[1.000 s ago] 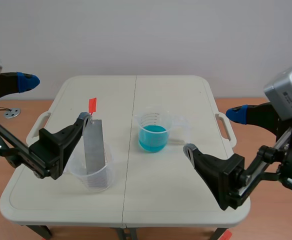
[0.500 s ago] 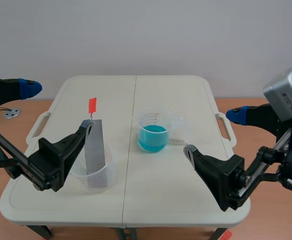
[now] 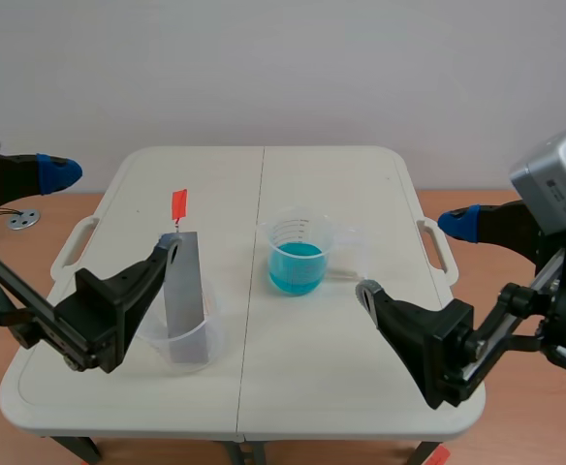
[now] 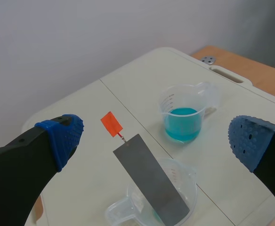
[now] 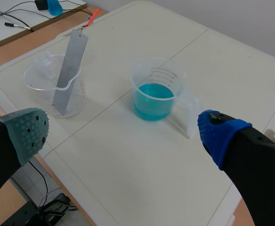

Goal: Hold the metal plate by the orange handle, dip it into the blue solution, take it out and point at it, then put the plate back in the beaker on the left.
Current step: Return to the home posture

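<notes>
Slightly lower, left claw gapes and hides part of beaker; right claw gapes wide.

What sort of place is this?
Likely a robotics test lab: the left gripper and right gripper at a folding table, a beaker of blue liquid, a metal plate in a second beaker.

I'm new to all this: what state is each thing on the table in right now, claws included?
Metal plate: leaning in the left beaker, ungripped.
Orange handle: sticking up, free.
Left beaker: upright, holding the plate.
Right beaker: upright, part full of blue solution.
Left gripper: open.
Right gripper: open.
</notes>
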